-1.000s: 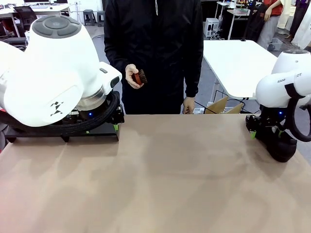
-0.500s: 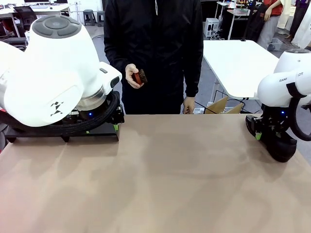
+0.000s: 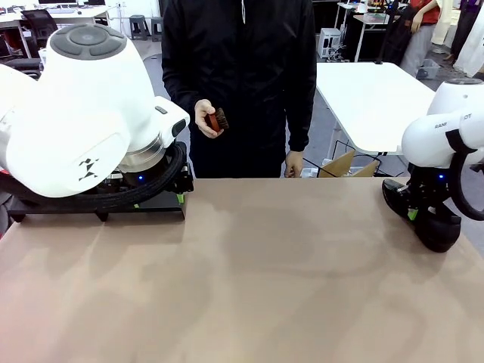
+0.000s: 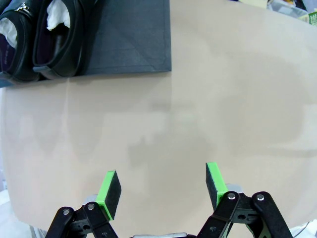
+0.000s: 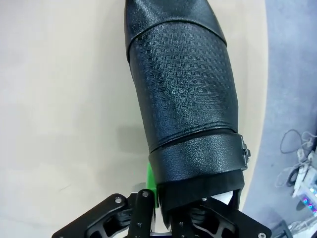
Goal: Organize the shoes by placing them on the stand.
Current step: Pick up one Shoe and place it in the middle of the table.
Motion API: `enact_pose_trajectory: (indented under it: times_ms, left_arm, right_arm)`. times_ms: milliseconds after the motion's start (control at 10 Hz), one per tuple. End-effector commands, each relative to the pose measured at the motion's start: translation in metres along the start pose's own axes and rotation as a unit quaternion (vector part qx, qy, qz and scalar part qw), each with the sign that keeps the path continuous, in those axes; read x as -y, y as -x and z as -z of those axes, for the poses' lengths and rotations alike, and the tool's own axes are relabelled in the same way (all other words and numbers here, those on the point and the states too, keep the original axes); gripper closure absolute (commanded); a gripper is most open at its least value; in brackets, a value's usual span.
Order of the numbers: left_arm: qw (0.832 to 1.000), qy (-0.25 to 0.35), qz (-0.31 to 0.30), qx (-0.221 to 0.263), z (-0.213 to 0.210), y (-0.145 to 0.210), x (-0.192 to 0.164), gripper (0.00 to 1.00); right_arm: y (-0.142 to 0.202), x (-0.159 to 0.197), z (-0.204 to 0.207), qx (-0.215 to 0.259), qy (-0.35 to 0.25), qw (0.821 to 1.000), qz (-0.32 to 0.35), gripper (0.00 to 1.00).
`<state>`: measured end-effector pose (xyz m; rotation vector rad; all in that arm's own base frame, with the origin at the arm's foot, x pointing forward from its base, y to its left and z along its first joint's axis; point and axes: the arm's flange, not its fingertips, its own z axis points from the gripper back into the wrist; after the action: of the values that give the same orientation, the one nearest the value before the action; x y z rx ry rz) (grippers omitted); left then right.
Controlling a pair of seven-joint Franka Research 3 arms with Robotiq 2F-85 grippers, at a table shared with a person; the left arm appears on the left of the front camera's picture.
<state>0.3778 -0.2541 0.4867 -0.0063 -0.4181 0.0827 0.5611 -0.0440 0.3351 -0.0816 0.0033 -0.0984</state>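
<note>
Closing in since a second ago, the right gripper now pinches the rear collar of a textured black shoe, and in the front view it has barely moved. This shoe lies on the tan table near its right edge, well apart from the stand. Nearer the stand, the left gripper hovers over bare tabletop with its green-padded fingers spread wide, holding nothing. On the stand's far panel two glossy black shoes sit side by side, touching, white paper stuffed inside. Beyond the table a person's hand holds a small reddish-brown brush.
</note>
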Motion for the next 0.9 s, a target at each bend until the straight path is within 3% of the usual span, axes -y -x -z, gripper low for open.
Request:
enact_pose_trajectory:
  times_ms: [0, 200, 300, 500, 800]
  left_arm:
    - [1.0, -0.005, 0.006, 0.001, -0.002, -0.003, 0.0, 0.11]
    - [1.0, -0.005, 0.006, 0.001, -0.002, -0.003, 0.0, 0.11]
    - [1.0, -0.005, 0.006, 0.001, -0.002, -0.003, 0.0, 0.11]
    - [1.0, 0.0, 0.0, 0.0, 0.0, 0.0, 0.0, 0.11]
    - [0.999, -0.017, 0.008, 0.034, -0.052, 0.017, -0.018, 0.11]
  right_arm:
    - [-0.007, 0.003, -0.004, 0.004, -0.007, 1.0, -0.007, 1.0]
    - [0.005, -0.002, -0.021, 0.005, -0.011, 1.0, 0.023, 1.0]
    - [0.023, -0.009, -0.045, 0.027, -0.028, 0.998, 0.05, 1.0]
    - [0.079, -0.031, -0.094, 0.089, -0.067, 0.991, 0.078, 1.0]
    - [0.147, -0.059, -0.116, 0.117, -0.073, 0.989, 0.062, 1.0]
